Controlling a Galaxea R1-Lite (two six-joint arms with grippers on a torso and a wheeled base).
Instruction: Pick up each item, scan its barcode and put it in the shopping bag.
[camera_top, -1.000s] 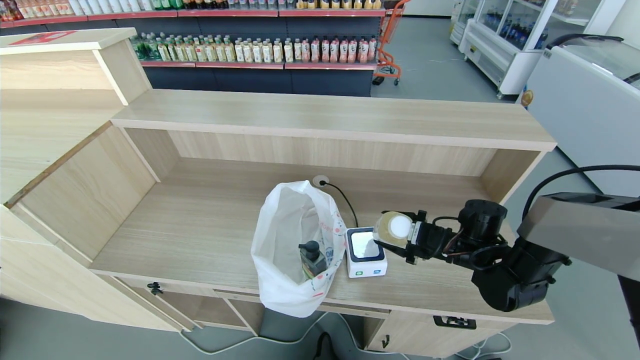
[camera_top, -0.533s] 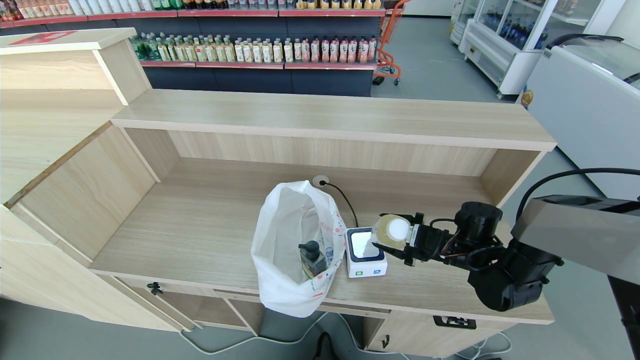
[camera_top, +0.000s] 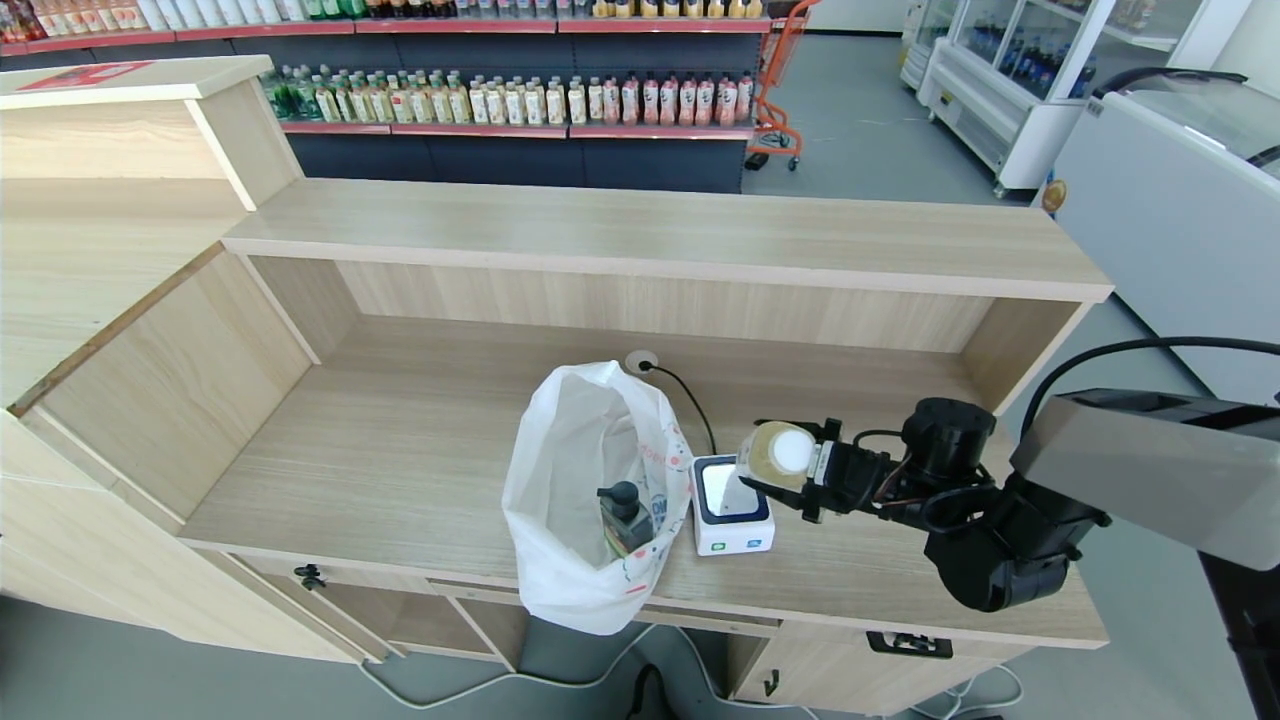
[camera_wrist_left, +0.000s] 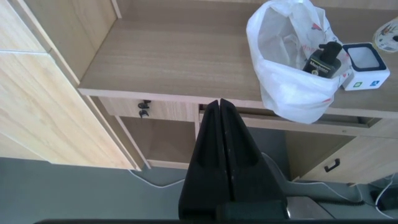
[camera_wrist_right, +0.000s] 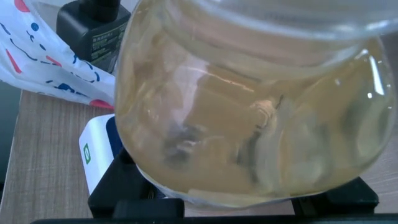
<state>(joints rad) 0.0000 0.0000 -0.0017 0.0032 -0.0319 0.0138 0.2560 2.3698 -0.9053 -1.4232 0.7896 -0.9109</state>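
Gripping the jar (camera_top: 762, 455) just above the scanner (camera_top: 733, 508) beside the bag (camera_top: 570, 470), the right claw (camera_top: 772, 458) should turn the barcode squarely toward it and pause for a read.

Yellowish jar (camera_top: 778, 455), white-lidded, over the scanner (camera_top: 735, 537); white bag (camera_top: 560, 470) beside holds probably a pump bottle (camera_top: 622, 515).

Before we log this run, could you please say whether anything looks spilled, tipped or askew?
Nothing stands out: the shopping bag stands upright, the scanner sits flat, the right tool holds the jar above it.
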